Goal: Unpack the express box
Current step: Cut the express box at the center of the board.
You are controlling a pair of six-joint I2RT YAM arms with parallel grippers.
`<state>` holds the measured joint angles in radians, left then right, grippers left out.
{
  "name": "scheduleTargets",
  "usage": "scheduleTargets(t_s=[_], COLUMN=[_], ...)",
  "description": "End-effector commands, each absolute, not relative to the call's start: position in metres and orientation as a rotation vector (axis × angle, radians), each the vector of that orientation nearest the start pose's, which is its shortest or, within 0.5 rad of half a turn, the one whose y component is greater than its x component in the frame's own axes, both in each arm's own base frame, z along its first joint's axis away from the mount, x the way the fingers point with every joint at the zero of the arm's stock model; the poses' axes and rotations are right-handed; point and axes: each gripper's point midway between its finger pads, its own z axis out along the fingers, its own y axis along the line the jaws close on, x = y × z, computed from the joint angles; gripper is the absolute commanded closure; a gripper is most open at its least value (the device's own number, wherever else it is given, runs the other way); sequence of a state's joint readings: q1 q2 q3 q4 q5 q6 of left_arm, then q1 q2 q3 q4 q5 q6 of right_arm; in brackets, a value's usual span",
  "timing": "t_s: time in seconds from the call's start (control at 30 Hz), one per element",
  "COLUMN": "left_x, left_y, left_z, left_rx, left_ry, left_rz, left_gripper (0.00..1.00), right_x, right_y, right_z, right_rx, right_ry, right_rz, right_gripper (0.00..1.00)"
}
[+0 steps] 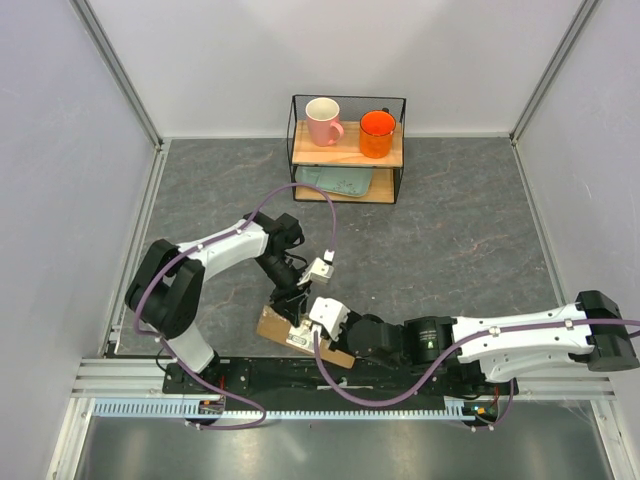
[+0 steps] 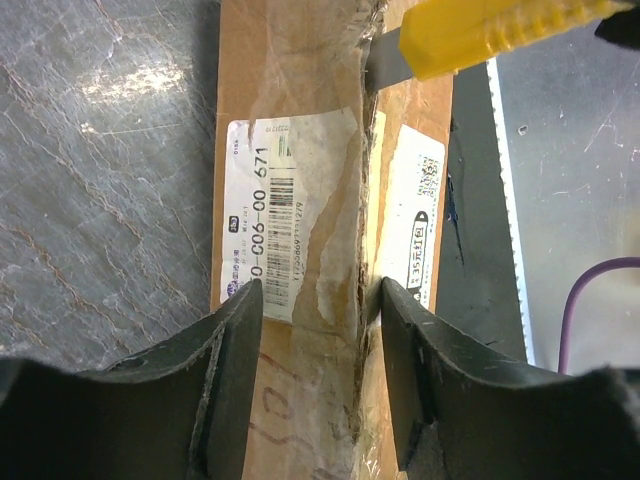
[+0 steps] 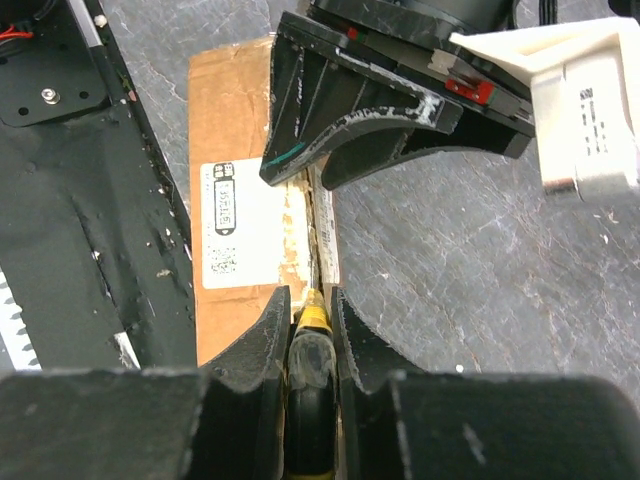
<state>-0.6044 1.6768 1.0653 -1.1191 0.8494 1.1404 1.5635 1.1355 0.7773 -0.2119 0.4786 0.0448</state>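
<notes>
While the two arms lean in close, the express box (image 1: 272,323) lies flat on the grey worktop (image 1: 450,230). It is down at about 6 o'clock, right next to the rail where the arms are bolted. It is a brown cardboard parcel with white labels (image 2: 290,210) stuck on top.

The right gripper (image 3: 310,297) is clenched on a yellow knife (image 2: 490,35). The handle sits snug between its two fingers. The grey blade (image 2: 378,65) pokes at one end of the seam (image 2: 362,200) that runs down the middle of the box. Seen from the left wrist, the knife comes in from 1 o'clock.

The left gripper (image 2: 322,295) is down over the box too. Its jaws stand apart, one on each side of the seam, and they grasp nothing. I cannot tell if the tips press on the cardboard or hang just above it.

How far along is the job? I think it is only begun. The clear tape over the seam looks wrinkled and torn. The cardboard edge along it looks ragged, so some cutting seems done. But the flaps lie flat and shut, and I see nothing from inside the box. So what is left, I guess, is to finish the cut, lift the flaps and take out what is inside.

Far off at 12 o'clock stands a little shelf (image 1: 348,160) with a pink mug (image 1: 322,122) and an orange mug (image 1: 377,134). They are well apart from the box.
</notes>
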Motion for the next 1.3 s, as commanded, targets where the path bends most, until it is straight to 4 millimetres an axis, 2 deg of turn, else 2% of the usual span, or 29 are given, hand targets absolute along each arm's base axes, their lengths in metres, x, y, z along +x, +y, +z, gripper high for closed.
scheduleTargets(t_s=[0.0,0.23,0.4,0.9,1.13,1.27], left_x=[0.145,0.145,0.146,0.142,0.136,0.136], left_y=[-0.194,-0.194,-0.194,-0.197,-0.194,-0.192], left_z=[0.030,0.029,0.030,0.040,0.040,0.039], left_rx=[-2.236,-2.232,-2.239,-2.275,-2.291,-2.299], left_ry=[-1.961,-1.965,-1.969,-1.955,-1.926,-1.920], left_rz=[1.042,1.042,1.034,1.074,1.081,1.070], left_gripper=[0.46,0.48,0.49,0.49,0.50,0.50], right_x=[0.061,0.055,0.050,0.051,0.058,0.068], right_y=[0.312,0.297,0.295,0.302,0.302,0.301], right_z=[0.154,0.170,0.163,0.149,0.137,0.132], right_rx=[-1.276,-1.253,-1.286,-1.369,-1.415,-1.394], right_ry=[1.798,1.819,1.847,1.839,1.838,1.889], right_rz=[0.517,0.579,0.573,0.494,0.447,0.462], right_gripper=[1.00,1.00,1.00,1.00,1.00,1.00])
